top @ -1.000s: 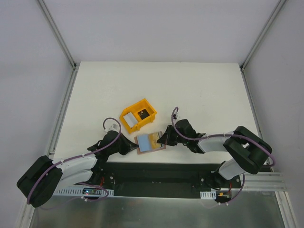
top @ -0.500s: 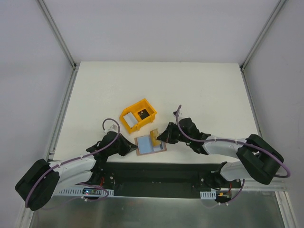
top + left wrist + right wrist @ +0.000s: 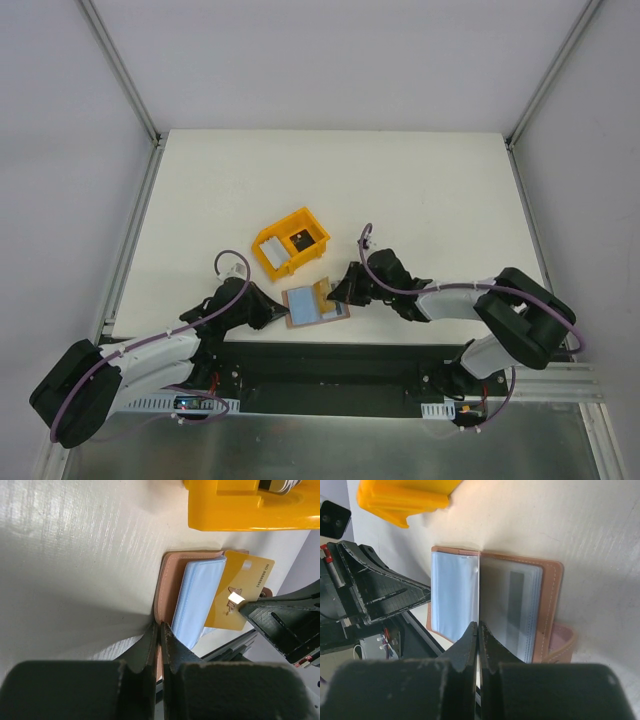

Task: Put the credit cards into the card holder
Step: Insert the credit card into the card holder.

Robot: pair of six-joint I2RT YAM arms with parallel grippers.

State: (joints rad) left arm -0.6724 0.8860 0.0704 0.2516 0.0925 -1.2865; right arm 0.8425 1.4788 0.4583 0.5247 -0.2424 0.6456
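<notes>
The brown card holder (image 3: 312,306) lies open near the table's front edge, pale clear sleeves (image 3: 197,600) facing up. My left gripper (image 3: 160,627) is shut on the left edge of its cover (image 3: 167,580). My right gripper (image 3: 338,293) is shut on a yellow credit card (image 3: 240,595), held tilted over the holder's right half. From the right wrist that card shows only edge-on between the fingertips (image 3: 479,626), above the sleeves (image 3: 510,605) and tab clasp (image 3: 562,642). A pale credit card (image 3: 271,247) stands in the yellow bin.
The yellow bin (image 3: 290,242) stands just behind the holder, with a dark item (image 3: 300,238) inside. The table's front edge and black rail (image 3: 330,350) run right below both grippers. The left gripper's fingers (image 3: 385,592) show beside the holder in the right wrist view.
The right arm's elbow swung out to the right and came back. The yellow card rose a little from the holder's right half and is still held raised. The left gripper has held still.
</notes>
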